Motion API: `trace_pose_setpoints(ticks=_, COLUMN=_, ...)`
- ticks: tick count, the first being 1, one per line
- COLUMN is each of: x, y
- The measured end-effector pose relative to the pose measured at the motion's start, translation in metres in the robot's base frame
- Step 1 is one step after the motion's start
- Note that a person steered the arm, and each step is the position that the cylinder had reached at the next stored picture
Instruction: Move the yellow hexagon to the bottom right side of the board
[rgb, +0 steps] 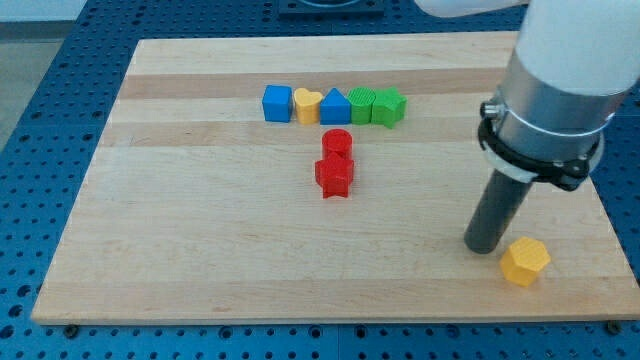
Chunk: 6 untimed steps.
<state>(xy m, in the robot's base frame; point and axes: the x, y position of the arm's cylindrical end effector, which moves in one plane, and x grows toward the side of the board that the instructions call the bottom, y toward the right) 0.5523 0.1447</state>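
Observation:
The yellow hexagon (525, 262) lies near the board's bottom right corner. My tip (484, 246) stands just to the hexagon's left and slightly above it in the view, close beside it; I cannot tell if they touch. The rod rises from there to the arm's white and grey body at the view's top right.
A row at the view's top middle holds a blue cube (277, 103), a yellow heart (307, 105), a blue triangle (335, 107), a green block (361, 105) and a green star (388, 107). Below it sit a red cylinder (337, 144) and a red star (335, 177). The wooden board (180, 220) ends more than the hexagon's width to the right of the hexagon.

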Motion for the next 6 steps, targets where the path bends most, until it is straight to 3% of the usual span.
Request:
trace_pose_setpoints(ticks=2, x=0.031, y=-0.007)
trace_pose_setpoints(ticks=6, x=0.025, y=0.050)
